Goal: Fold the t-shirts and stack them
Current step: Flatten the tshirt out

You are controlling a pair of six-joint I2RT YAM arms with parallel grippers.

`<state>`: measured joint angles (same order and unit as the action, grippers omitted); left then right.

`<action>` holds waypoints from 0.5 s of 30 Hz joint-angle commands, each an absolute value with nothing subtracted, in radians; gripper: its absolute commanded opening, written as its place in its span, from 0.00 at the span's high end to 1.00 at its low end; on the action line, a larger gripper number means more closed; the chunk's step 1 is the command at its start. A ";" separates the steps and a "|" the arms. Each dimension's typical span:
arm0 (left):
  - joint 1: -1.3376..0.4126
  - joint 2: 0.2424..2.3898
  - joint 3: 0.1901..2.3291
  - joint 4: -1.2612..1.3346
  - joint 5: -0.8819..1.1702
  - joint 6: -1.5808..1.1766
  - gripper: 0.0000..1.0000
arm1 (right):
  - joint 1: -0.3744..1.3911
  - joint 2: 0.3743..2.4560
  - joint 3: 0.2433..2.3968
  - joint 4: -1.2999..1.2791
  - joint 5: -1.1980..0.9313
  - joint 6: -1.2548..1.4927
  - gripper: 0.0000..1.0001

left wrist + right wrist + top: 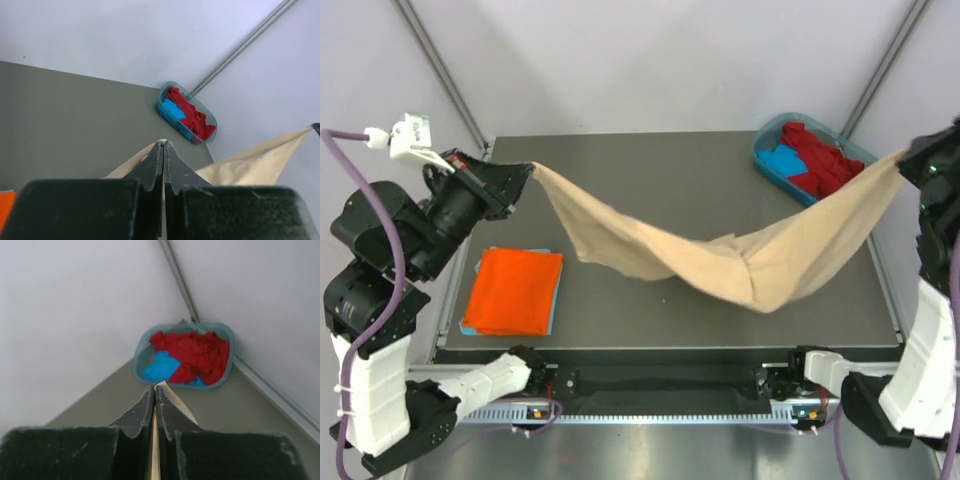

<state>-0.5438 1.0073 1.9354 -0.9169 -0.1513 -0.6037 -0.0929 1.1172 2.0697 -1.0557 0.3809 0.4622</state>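
beige t-shirt [720,262] 1 aloft | orange t-shirt [515,290] 1 | tub [758,152] 1

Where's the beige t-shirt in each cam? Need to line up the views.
Top external: beige t-shirt strung left to right, sagging in the middle.
Left wrist: beige t-shirt runs from bottom centre to the right edge.
Right wrist: beige t-shirt is a thin strip at bottom centre.
Shared landmark: teal tub, in all three views.

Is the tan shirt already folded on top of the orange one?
No, the tan shirt hangs unfolded between the left hand and right hand, apart from the orange shirt.
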 commanded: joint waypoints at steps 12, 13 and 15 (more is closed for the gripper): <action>-0.541 0.985 1.385 -0.795 -0.213 -0.580 1.00 | 0.046 1.817 1.807 -0.747 0.057 0.370 1.00; -0.540 0.986 1.335 -0.787 -0.218 -0.583 1.00 | 0.052 1.869 1.843 -0.764 0.057 0.361 1.00; -0.540 0.995 1.293 -0.784 -0.258 -0.584 1.00 | 0.066 2.010 1.963 -0.810 0.048 0.353 1.00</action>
